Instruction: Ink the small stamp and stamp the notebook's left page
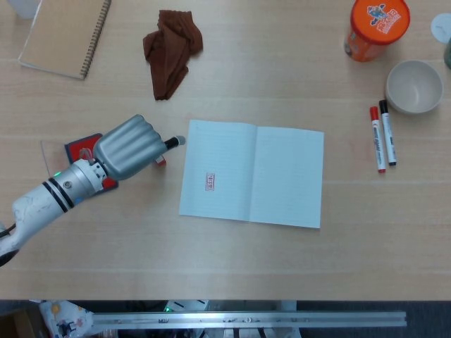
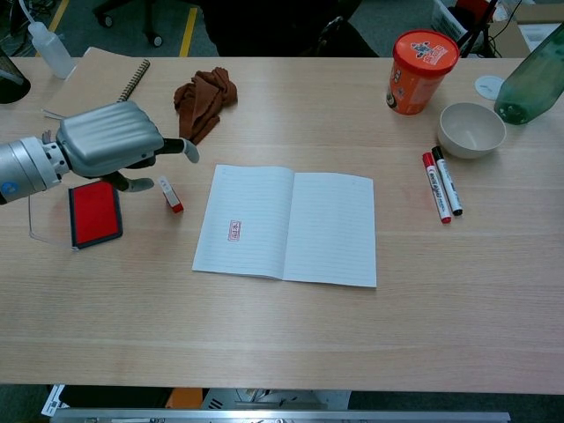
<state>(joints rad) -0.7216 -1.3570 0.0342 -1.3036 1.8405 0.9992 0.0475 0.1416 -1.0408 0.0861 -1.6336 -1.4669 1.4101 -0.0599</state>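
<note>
The small stamp (image 2: 171, 195), white with a red end, lies flat on the table just left of the open notebook (image 2: 286, 225). In the head view only its red tip (image 1: 161, 161) shows below my left hand (image 1: 128, 146). My left hand (image 2: 113, 145) hovers over it with finger and thumb apart, holding nothing. The red ink pad (image 2: 95, 211) lies open left of the stamp and is partly hidden under the hand in the head view (image 1: 79, 150). The notebook's left page (image 1: 218, 170) bears a small red stamp mark (image 1: 209, 182). My right hand is in neither view.
A brown cloth (image 2: 203, 101) and a spiral pad (image 1: 65, 35) lie at the back left. At the right are an orange tub (image 2: 420, 59), a white bowl (image 2: 471, 129), two markers (image 2: 441, 186) and a green bottle (image 2: 533, 84).
</note>
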